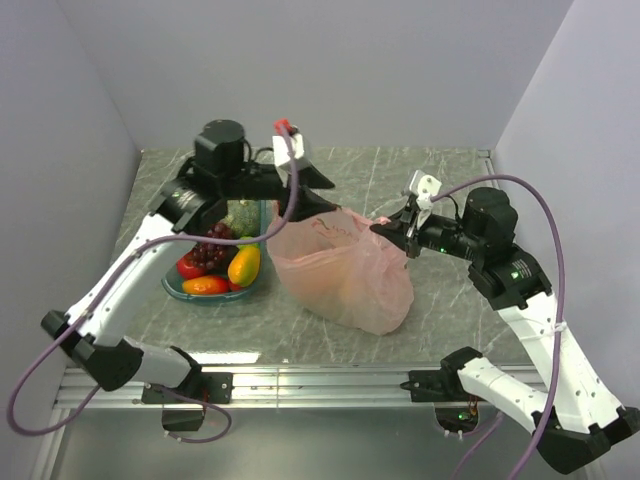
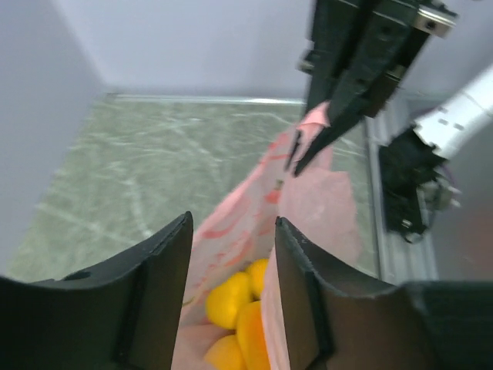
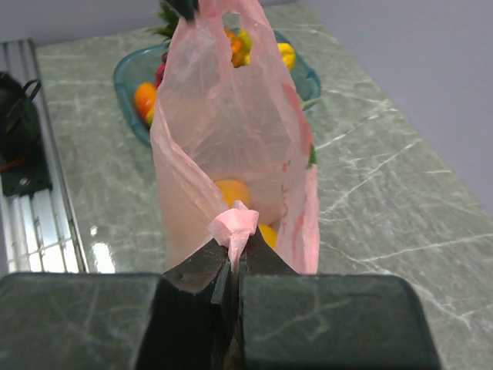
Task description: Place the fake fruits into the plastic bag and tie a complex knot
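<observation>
Top external view. A: How does the plastic bag (image 1: 345,270) look?
B: Pink, translucent, standing mid-table, yellow-orange fruits (image 2: 227,299) inside. Right gripper (image 3: 233,258) pinches its rim; left gripper (image 2: 231,231) hangs above, fingers apart. Grey marbled table (image 1: 450,320), pale walls (image 1: 350,70).

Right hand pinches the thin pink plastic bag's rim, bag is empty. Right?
Not empty. The right hand does pinch the thin pink plastic bag at its rim, but yellow-orange plastic fruits lie inside, as the left wrist view shows.
</observation>
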You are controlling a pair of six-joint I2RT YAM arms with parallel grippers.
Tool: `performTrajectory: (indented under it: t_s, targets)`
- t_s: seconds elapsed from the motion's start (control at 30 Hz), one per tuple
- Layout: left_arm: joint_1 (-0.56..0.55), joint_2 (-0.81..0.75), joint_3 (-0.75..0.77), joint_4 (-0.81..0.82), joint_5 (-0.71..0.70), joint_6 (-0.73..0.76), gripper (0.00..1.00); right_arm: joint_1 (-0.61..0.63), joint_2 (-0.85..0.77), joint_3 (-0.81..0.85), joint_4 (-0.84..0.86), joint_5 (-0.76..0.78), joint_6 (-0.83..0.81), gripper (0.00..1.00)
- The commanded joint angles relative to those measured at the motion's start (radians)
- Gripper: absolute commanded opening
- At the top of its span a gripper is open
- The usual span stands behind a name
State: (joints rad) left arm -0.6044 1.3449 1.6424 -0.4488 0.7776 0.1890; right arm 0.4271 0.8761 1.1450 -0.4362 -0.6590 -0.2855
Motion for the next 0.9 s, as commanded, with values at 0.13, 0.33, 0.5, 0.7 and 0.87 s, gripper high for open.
performTrajectory:
  t_s: [0.13, 0.33, 0.5, 0.7, 0.87]
  targets:
    - [-0.101, 0.092, 0.06, -0.068, 0.198, 0.118, 0.52, -0.005, 0.041, 0.087, -0.093, -0.106, -0.081, 0.02]
    - [-0.143, 0.119, 0.046, -0.035, 0.201, 0.113, 0.53, -0.001, 0.066, 0.079, -0.114, -0.131, -0.095, 0.06]
    - [-0.161, 0.145, 0.045, 0.019, 0.226, 0.061, 0.52, 0.012, 0.075, 0.068, -0.114, -0.133, -0.101, 0.08]
    - [-0.176, 0.175, 0.054, 0.062, 0.223, 0.017, 0.45, 0.028, 0.081, 0.071, -0.125, -0.133, -0.126, 0.09]
    - [-0.182, 0.198, 0.069, 0.073, 0.219, -0.006, 0.38, 0.044, 0.084, 0.076, -0.142, -0.131, -0.15, 0.11]
